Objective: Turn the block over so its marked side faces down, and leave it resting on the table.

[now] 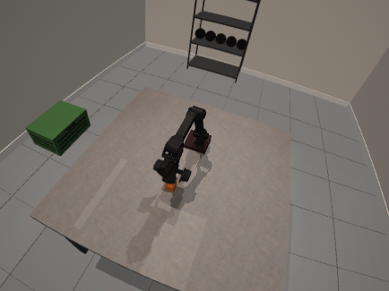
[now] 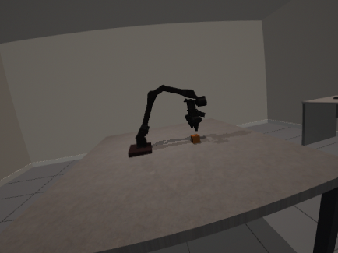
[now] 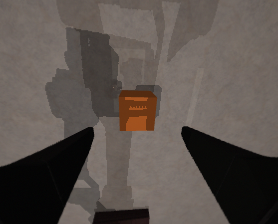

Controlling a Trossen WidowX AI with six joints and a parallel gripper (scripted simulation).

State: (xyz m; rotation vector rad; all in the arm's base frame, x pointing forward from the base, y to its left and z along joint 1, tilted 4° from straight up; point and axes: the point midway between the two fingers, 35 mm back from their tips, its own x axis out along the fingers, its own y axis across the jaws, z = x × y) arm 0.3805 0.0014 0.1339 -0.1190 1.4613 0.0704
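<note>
A small orange block (image 1: 169,186) (image 2: 195,138) (image 3: 137,111) rests on the table (image 1: 251,203) (image 2: 156,192). In the wrist view a faint darker mark shows on the face turned toward the camera. My gripper (image 1: 172,176) (image 2: 195,128) (image 3: 139,130) is open and empty. It hangs a little above the block, fingers pointing down, with the block lying between and beyond the two dark fingertips in the wrist view.
The arm's dark red base (image 1: 197,142) (image 2: 139,150) stands on the table behind the block. A green crate (image 1: 58,127) sits on the floor at the left. A black shelf rack (image 1: 221,24) stands at the back wall. A grey table (image 2: 319,118) is at the right.
</note>
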